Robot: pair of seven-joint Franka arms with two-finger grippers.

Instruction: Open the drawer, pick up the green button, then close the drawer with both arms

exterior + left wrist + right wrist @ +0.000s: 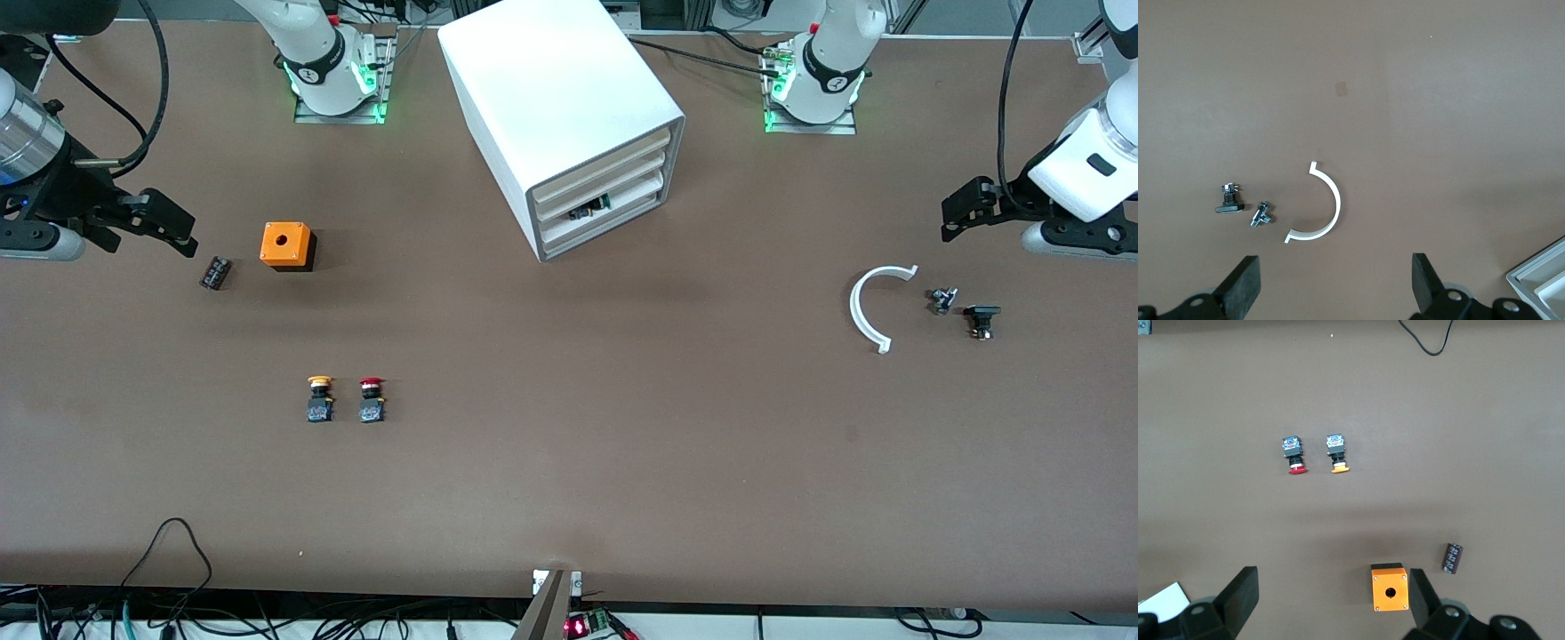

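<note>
The white cabinet (560,116) stands at the middle of the table near the arms' bases, and its four white drawers (605,197) look pushed in. A small dark item with a green bit (591,206) shows in a gap at the third drawer from the top; I cannot tell if it is the green button. My left gripper (958,218) hangs open and empty over the left arm's end of the table, and its own view (1336,287) shows bare table between the fingers. My right gripper (178,233) hangs open and empty over the right arm's end (1331,600).
An orange box (286,245) and a dark cylinder (215,272) lie near the right gripper. A yellow-capped button (320,398) and a red-capped button (372,399) lie nearer the front camera. A white curved piece (867,307), a small metal part (942,300) and a black part (981,320) lie near the left gripper.
</note>
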